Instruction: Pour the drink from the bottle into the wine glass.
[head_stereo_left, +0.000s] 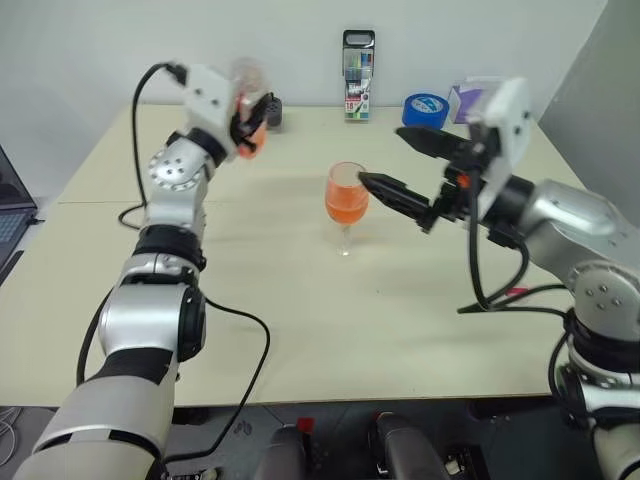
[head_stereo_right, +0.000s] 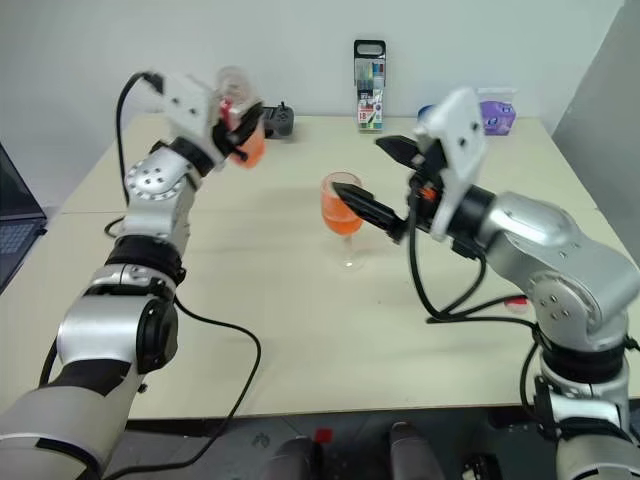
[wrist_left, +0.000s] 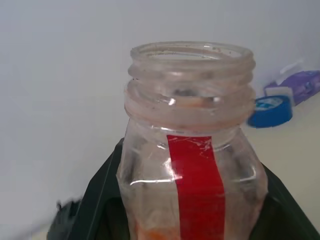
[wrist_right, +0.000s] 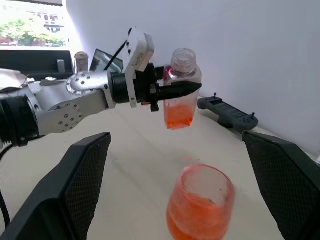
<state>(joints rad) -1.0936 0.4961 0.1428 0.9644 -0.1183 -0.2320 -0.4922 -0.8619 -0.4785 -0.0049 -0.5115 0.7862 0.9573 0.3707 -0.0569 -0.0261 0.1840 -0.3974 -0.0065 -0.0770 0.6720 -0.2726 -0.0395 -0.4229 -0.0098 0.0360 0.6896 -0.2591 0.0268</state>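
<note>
The wine glass (head_stereo_left: 347, 203) stands upright mid-table, its bowl about half full of the orange-red drink (head_stereo_left: 346, 207). To its left and above the table, my left gripper (head_stereo_left: 252, 118) is shut on the bottle (wrist_right: 183, 62). The bottle is held upright with no cap on its neck. It has a red stripe (wrist_left: 196, 185) down its side and some drink (wrist_right: 177, 116) in its lower part. My right gripper (head_stereo_left: 381, 156) hangs open just right of the glass's rim, with nothing between its fingers (wrist_right: 82, 185).
Along the table's (head_stereo_left: 300, 330) far edge are a black handheld device (head_stereo_left: 273, 110), a marker pack (head_stereo_left: 358, 75), a blue tape roll (head_stereo_left: 425, 107) and a purple box (head_stereo_left: 468, 100). A laptop (head_stereo_left: 10, 220) sits at the left. Cables trail from both arms.
</note>
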